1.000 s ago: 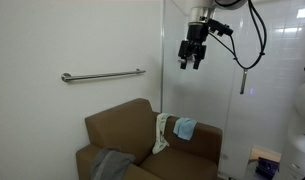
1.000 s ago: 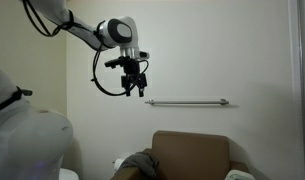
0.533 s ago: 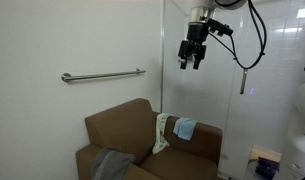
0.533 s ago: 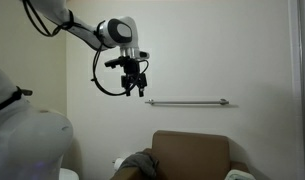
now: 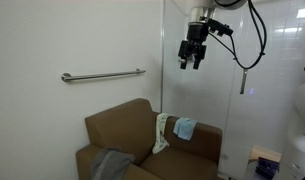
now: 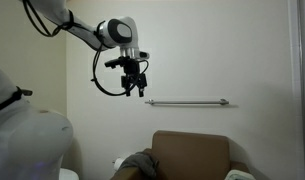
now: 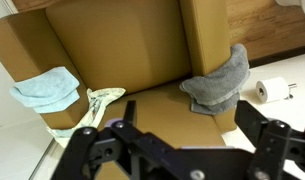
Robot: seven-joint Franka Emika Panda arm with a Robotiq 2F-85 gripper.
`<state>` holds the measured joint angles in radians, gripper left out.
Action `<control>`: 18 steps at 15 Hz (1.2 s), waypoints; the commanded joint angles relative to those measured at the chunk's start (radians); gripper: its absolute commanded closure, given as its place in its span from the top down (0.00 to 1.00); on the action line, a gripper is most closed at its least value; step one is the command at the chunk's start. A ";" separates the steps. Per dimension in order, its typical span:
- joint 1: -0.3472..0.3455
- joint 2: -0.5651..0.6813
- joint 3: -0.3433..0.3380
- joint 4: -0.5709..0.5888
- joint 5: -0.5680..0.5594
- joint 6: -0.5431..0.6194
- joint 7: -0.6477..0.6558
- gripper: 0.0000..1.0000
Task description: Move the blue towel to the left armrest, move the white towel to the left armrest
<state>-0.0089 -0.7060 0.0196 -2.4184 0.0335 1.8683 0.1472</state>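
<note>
Hovering high over couch (image 5: 122,125), claw (image 5: 191,66) is standing spread wide, gripping nothing. First step, reaching for blue towel (image 5: 185,128), is seeming not yet begun. Blue towel is lying on one armrest, slightly apart from white towel (image 5: 160,135) draped just beside it. Gray cloth (image 5: 112,163) is occupying opposite side, probably left armrest (image 5: 84,160). Next move is calling for long descent, then pinching blue towel alone. No container is showing.
</note>
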 commanded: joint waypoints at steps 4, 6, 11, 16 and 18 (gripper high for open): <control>-0.010 0.019 0.001 0.007 -0.001 -0.002 -0.011 1.00; -0.023 0.082 -0.022 0.015 -0.009 0.009 -0.027 1.00; -0.078 0.302 -0.119 0.020 -0.037 0.106 -0.099 1.00; -0.092 0.357 -0.137 0.019 -0.028 0.133 -0.101 1.00; -0.090 0.365 -0.134 0.030 -0.028 0.133 -0.100 1.00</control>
<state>-0.0893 -0.3421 -0.1225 -2.3896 0.0023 2.0031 0.0498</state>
